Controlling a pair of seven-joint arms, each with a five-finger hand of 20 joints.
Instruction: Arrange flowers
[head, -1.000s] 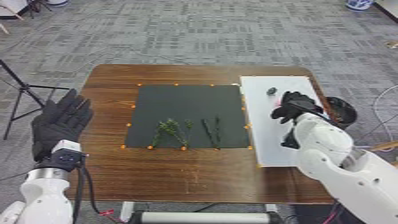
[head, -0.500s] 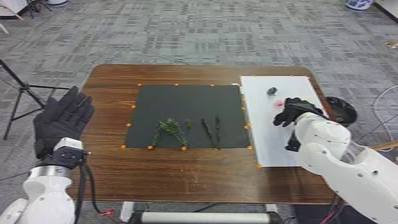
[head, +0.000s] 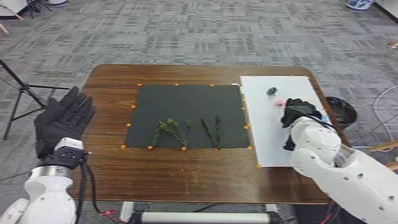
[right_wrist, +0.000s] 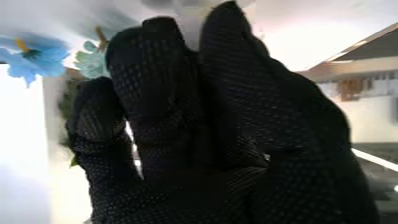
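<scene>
In the head view, my right hand (head: 302, 111) is over the white board at the table's right side, close to a small pink flower (head: 280, 103). A small dark item (head: 272, 91) lies farther back on the board. Something light blue (head: 326, 118) shows at that hand's right edge. On the black mat lie leafy green sprigs (head: 172, 129) and, to their right, two thin dark stems (head: 210, 132). My left hand (head: 62, 117) is open beside the table's left edge. In the right wrist view, my right hand (right_wrist: 204, 120) has extended fingers; a blue flower (right_wrist: 37, 60) and a teal one (right_wrist: 91, 60) appear beyond them.
The black mat (head: 182, 102) lies mid-table, bordered by small orange markers. The white board (head: 275, 155) adjoins it on the right. A dark round container (head: 345, 112) stands past the table's right edge, and a black tripod (head: 25, 87) is at the left.
My right hand has moved down toward the board and slightly right. The pink flower is more exposed, and the light blue bit now shows beside the hand. My left hand has barely shifted.
</scene>
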